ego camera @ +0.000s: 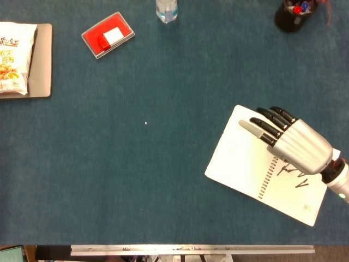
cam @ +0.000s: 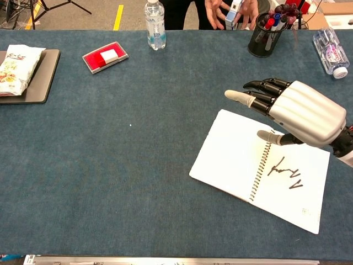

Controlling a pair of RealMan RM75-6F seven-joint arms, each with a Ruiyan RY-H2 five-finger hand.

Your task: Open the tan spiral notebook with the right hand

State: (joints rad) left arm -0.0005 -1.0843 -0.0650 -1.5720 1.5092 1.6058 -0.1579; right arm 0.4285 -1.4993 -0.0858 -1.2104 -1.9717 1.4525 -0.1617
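Note:
The spiral notebook [ego camera: 245, 164] [cam: 231, 160] lies open and flat at the right front of the table. Both pages are white, the right one carrying black scribbles [cam: 284, 171], and the wire spine [cam: 258, 174] runs down the middle. My right hand [ego camera: 289, 143] [cam: 295, 110] hovers over the notebook's upper middle with its fingers stretched out toward the left, holding nothing. The thumb [cam: 270, 136] points down near the spine. Neither view shows my left hand.
A red box [ego camera: 107, 35] and a water bottle [cam: 155, 23] stand at the back. A snack bag [ego camera: 12, 57] rests on a dark tray [ego camera: 42, 71] at far left. A pen cup [cam: 263, 33] and a lying bottle [cam: 331, 49] sit at back right. A person's hands [cam: 231, 10] show behind the table.

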